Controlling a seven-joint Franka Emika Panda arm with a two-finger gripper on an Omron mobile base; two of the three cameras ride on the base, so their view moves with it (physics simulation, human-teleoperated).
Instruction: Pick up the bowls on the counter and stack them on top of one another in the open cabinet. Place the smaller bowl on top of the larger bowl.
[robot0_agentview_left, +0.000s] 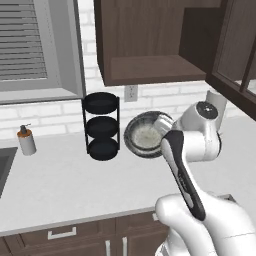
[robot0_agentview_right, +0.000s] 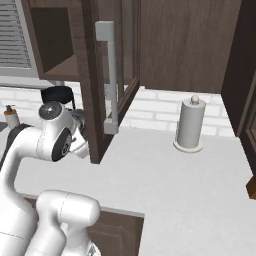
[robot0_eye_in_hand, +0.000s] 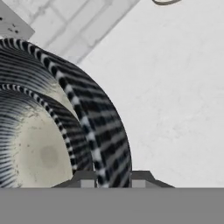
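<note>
Here the gripper (robot0_eye_in_hand: 113, 178) pinches the larger bowl's (robot0_eye_in_hand: 94, 122) rim — fingertips mostly hidden.

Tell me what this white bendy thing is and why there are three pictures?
It is a robot arm in a pretend kitchen. Two pictures come from cameras behind it, one on each side. The third comes from a camera on its hand, looking along its pincer. The pincer's two dark tips are squeezed on the rim of the larger bowl, and the smaller bowl seems to sit inside it. On the counter are also a black rack, a soap bottle and a paper towel roll. Above is the open cabinet, with nothing on the shelf.
</note>
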